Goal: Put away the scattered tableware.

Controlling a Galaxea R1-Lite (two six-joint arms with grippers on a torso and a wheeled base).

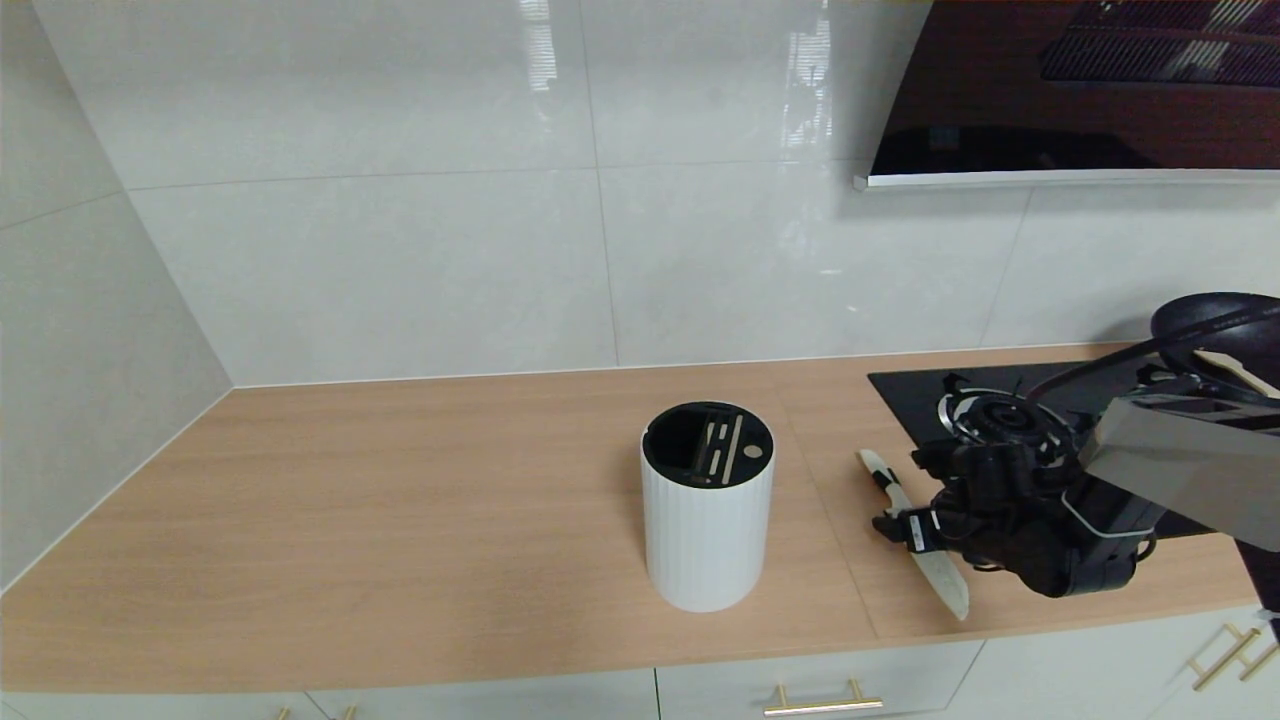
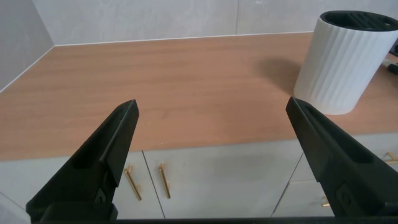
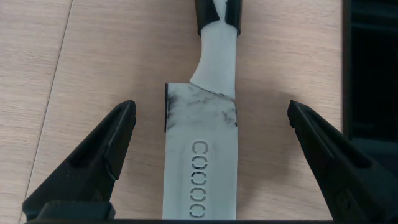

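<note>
A white marbled knife [image 1: 920, 540] with a black-and-white handle lies flat on the wooden counter [image 1: 400, 520], right of a white ribbed holder [image 1: 708, 520] with a black slotted top. My right gripper [image 1: 905, 500] hovers just over the knife, open; in the right wrist view the blade [image 3: 200, 162] lies between the two spread fingers [image 3: 93, 168], untouched. My left gripper [image 2: 211, 162] is open and holds nothing, out past the counter's front edge, with the holder [image 2: 342, 59] farther off on the counter.
A black cooktop [image 1: 1000, 410] with a burner sits at the counter's right, just behind my right gripper. Tiled walls close the back and left. Drawer fronts with gold handles [image 1: 822, 700] run below the counter edge. Bare counter stretches left of the holder.
</note>
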